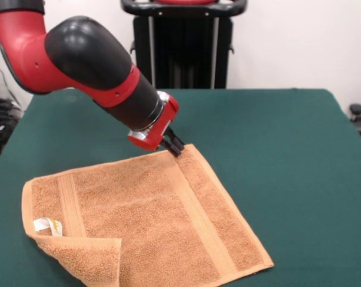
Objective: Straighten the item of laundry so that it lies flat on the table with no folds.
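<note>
The orange-tan towel (pixel 150 224) lies spread over the near left part of the green table (pixel 288 155), turned so its corners point outward like a diamond. Most of it lies flat — the woven border bands run along two opposite edges, one near the left side, one down the right. The near left corner is not flat: it is folded back over the towel, a triangular flap (pixel 88 257) lying on top, and just above that flap sits the small white tag with yellow print (pixel 48 225).

My gripper (pixel 174 144) is low over the far corner of the towel, tilted, tips over the cloth's edge. My dark fingers (pixel 177 142) look drawn close together at that corner, but I cannot tell whether they are pinching the fabric, only touching it or just above it — the view does not settle it. My red and black arm (pixel 85 60) slants in from the upper left. Beyond the table's far edge stands a black frame (pixel 183 42) against the pale wall.
</note>
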